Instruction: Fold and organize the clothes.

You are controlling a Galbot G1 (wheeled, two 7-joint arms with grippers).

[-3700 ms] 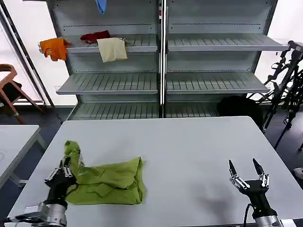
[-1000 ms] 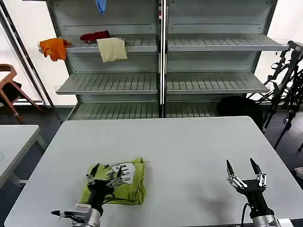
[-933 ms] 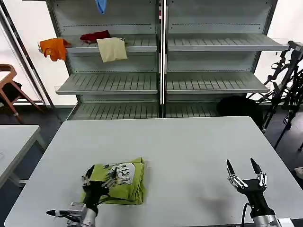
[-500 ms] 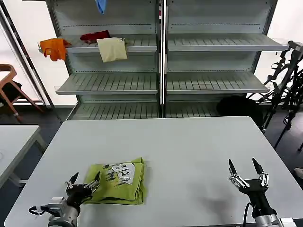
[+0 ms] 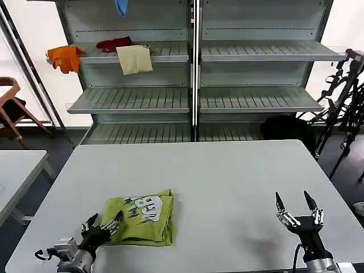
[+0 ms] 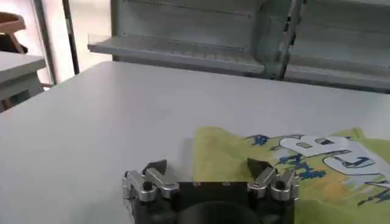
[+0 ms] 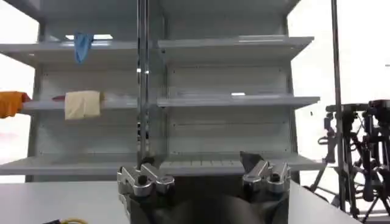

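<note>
While our left hand [image 5: 104, 223] hovers spread at the counter's [image 5: 227, 176] near left corner, just beside the folded lime-green T-shirt [image 5: 141, 218], it grips nothing. We see the shirt lying flat near the counter's front left, its white-and-blue print [image 6: 323, 153] facing up. Our right hand [image 5: 297, 206] waits spread above the counter's near right corner, well apart from the shirt.

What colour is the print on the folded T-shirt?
White and blue on the lime-green T-shirt; left wrist view shows it best.
</note>
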